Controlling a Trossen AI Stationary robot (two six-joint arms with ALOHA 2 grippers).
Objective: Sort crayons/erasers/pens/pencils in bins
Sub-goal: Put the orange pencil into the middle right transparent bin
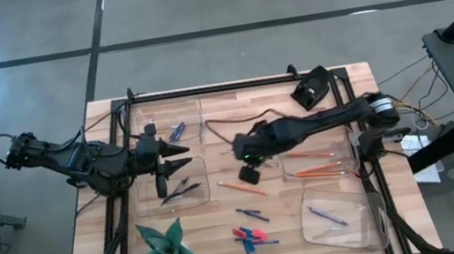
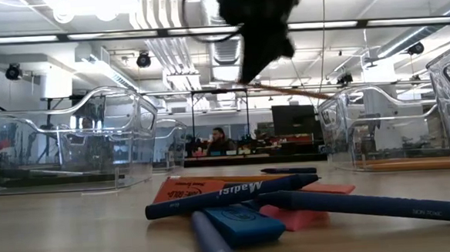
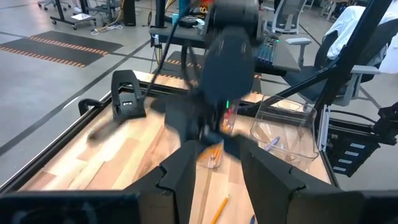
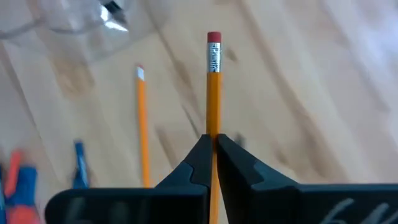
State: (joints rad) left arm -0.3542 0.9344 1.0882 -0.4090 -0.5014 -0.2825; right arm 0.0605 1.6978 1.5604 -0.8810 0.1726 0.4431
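On the tabletop (image 1: 136, 238), listed left to right; green paper plant (image 1: 166, 247) at the near left corner, not part of the sort.

Left tool (image 1: 185, 156): hovers by the left bins, fingers (image 3: 186, 171) spread, holding nothing; waiting.

Far-left bin (image 1: 190, 107): holds blue sticks; near-left bin (image 1: 204, 198): holds dark sticks.

Loose pencil (image 1: 242, 187): lies flat mid-table, just beside the right tool, long axis slanting across the boards; not yet binned.

Loose pile, near centre: erasers (image 2: 249, 223), pink-red and blue, with blue sticks lying on and around them.

Right tool (image 4: 213, 140): raised over mid-table, tips pressed together, pinching one pencil (image 4: 213, 81) near its middle; pencil runs straight out beyond the tips, eraser end leading; clear of the tabletop in the low view.

Pencil bin (image 1: 344, 150): right of the right tool, already holding orange pencils lying roughly lengthwise.

Near-right bin (image 1: 374, 222): one blue stick inside.

Key relation, as judged: held pencil's bin lies to the right of the tool, on the right arm's own side, nearer that arm than the left; pencil's length probably needs to line up with the bin's long side to drop in flat.
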